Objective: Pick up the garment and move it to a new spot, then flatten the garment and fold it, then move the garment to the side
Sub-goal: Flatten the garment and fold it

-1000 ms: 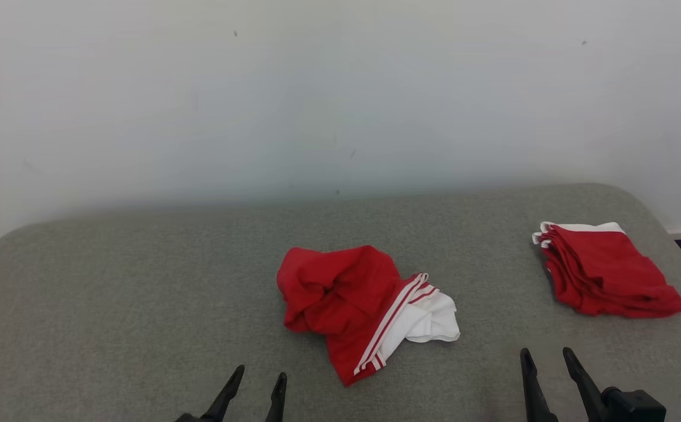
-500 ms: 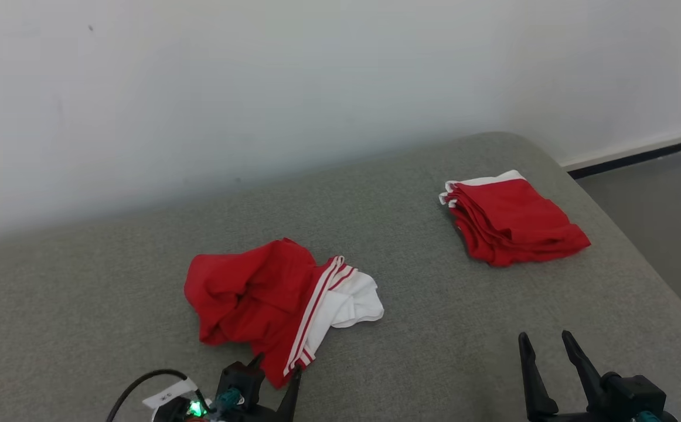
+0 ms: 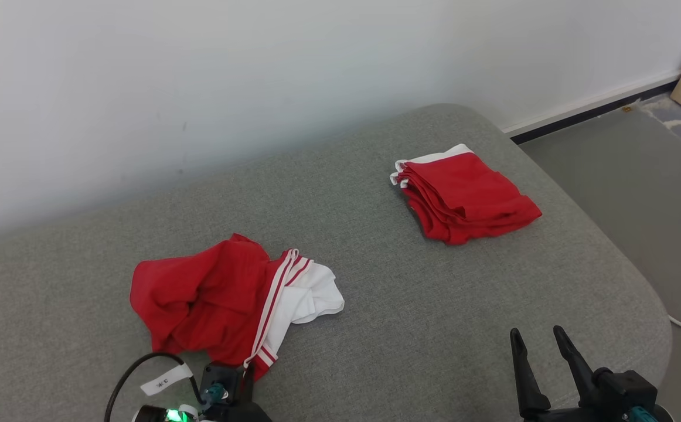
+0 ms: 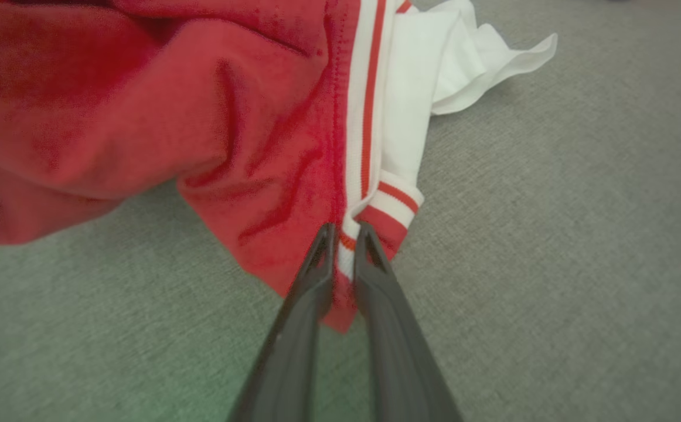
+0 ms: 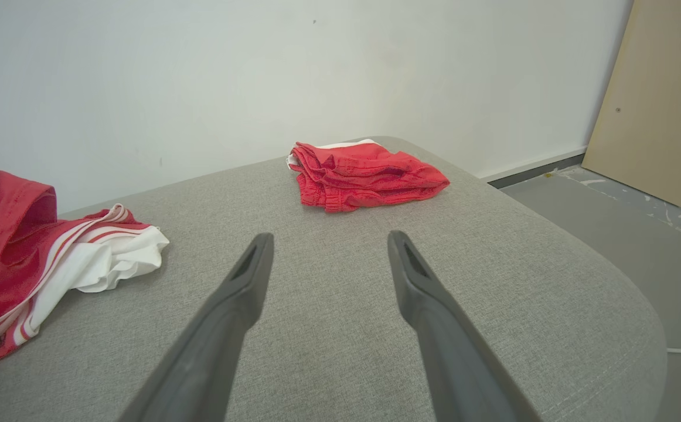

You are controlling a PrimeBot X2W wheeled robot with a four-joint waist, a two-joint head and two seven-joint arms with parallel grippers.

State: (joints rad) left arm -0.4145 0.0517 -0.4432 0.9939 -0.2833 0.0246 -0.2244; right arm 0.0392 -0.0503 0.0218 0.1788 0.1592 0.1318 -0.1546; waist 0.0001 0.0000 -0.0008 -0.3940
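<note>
Two dark fingers of my left gripper [image 4: 346, 230] are clenched on the garment [image 3: 223, 299], pinching the bottom corner where the red-and-white striped band ends. In the head view that corner sits at the lower left of the frame, and the rest of the heap lies crumpled just above it on the grey cushion [image 3: 434, 305]. My right gripper [image 3: 535, 330] hangs released at the lower right, jaws apart and holding nothing.

My worry is the thinness of this bite. I seem to have only the very edge of the hem, so a quick lift could pull the cloth out from between the tips. I also cannot tell how many layers I hold. If it is only one, I expect the bundle to unroll and trail across the cushion instead of rising with me. A wide carry toward the upper right could brush the folded pile [image 3: 469, 196] and upset it.

As it lies, the heap's long axis runs roughly left to right across the frame, red bulk at the left, white panel pointing right. The striped band cuts diagonally across it, from my pinch up toward the upper right.
</note>
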